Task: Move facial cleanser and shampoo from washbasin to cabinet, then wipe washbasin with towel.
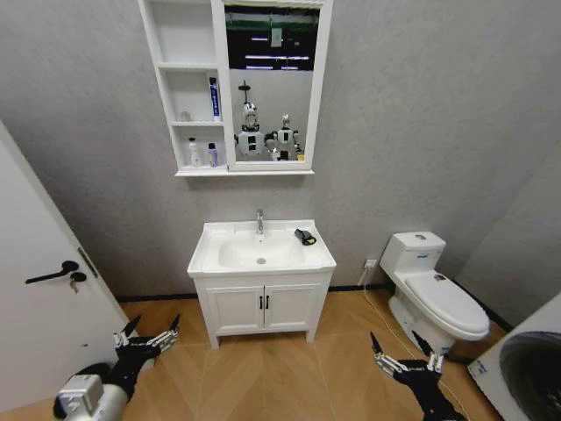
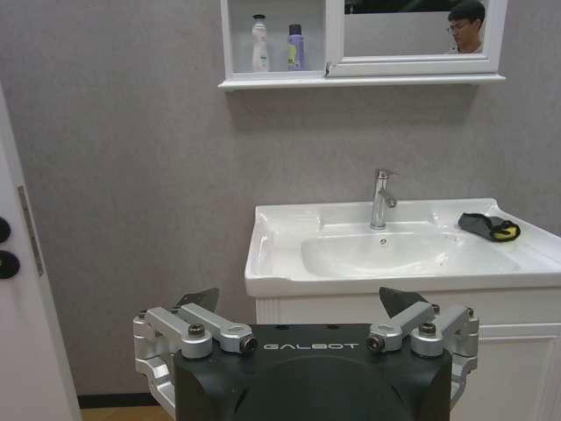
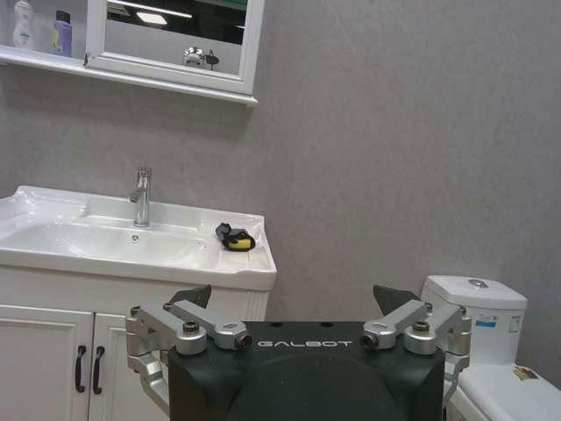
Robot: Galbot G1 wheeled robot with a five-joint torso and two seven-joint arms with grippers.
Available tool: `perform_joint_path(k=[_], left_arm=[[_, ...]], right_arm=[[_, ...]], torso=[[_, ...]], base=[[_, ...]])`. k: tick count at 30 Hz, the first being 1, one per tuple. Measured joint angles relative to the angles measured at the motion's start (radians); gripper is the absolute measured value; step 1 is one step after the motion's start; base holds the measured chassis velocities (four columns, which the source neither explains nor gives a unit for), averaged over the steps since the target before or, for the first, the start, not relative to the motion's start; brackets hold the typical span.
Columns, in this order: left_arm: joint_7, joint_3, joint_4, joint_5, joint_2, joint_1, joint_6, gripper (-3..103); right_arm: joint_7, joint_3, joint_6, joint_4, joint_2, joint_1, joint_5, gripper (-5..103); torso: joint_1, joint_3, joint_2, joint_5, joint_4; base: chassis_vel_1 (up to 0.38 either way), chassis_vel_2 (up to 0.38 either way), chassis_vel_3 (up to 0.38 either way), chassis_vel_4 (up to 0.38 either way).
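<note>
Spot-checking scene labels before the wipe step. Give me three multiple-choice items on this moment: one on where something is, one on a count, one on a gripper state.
1. Where does the towel lie?
A. in the bowl
B. on the washbasin rim, right of the tap
C. on the floor

2. How many bottles stand on the cabinet's lowest shelf?
A. none
B. two
C. four

3. How are the left gripper and right gripper?
A. both open
B. both shut
C. left holds the towel

Answers: 1 B, it sits beside the tap; 2 B, one white, one purple; 3 A, fingers spread, nothing between.
</note>
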Motion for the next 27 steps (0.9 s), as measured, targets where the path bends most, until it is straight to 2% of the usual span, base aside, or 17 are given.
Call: perform_joint_path(k=[8, 10, 11, 14, 20, 27], left_arm=[[0.0, 0.0, 0.0, 0.0, 0.0, 0.0, 0.0, 100], [0.0, 0.0, 0.0, 0.0, 0.0, 0.0, 0.0, 100], [0.0, 0.0, 0.0, 0.0, 0.0, 0.0, 0.0, 100], [0.0, 0.0, 0.0, 0.0, 0.0, 0.0, 0.0, 100], [0.0, 0.0, 0.0, 0.0, 0.0, 0.0, 0.0, 100], [0.0, 0.0, 0.0, 0.0, 0.0, 0.0, 0.0, 100]], right_arm=[[0.0, 0.0, 0.0, 0.0, 0.0, 0.0, 0.0, 100], [0.0, 0.0, 0.0, 0.0, 0.0, 0.0, 0.0, 100], [0.0, 0.0, 0.0, 0.0, 0.0, 0.0, 0.0, 100], [0.0, 0.0, 0.0, 0.0, 0.0, 0.0, 0.0, 100], [0.0, 0.0, 0.0, 0.0, 0.0, 0.0, 0.0, 100], [0.0, 0.0, 0.0, 0.0, 0.0, 0.001, 0.0, 100]], torso=[[0.0, 0.0, 0.0, 0.0003, 0.0002], [0.0, 0.0, 0.0, -0.001, 0.0003], [-0.001, 0.0, 0.001, 0.0002, -0.0002], [-0.001, 0.0, 0.0, -0.0006, 0.0003], [0.0, 0.0, 0.0, 0.0001, -0.0006], [0.002, 0.001, -0.001, 0.0003, 0.0004]], base=[[0.345, -0.371, -0.358, 0.348], [0.319, -0.298, -0.296, 0.351], [0.289, -0.298, -0.296, 0.247], [0.195, -0.099, -0.193, 0.223], [-0.015, -0.018, -0.062, 0.051], [-0.055, 0.035, 0.084, -0.043]])
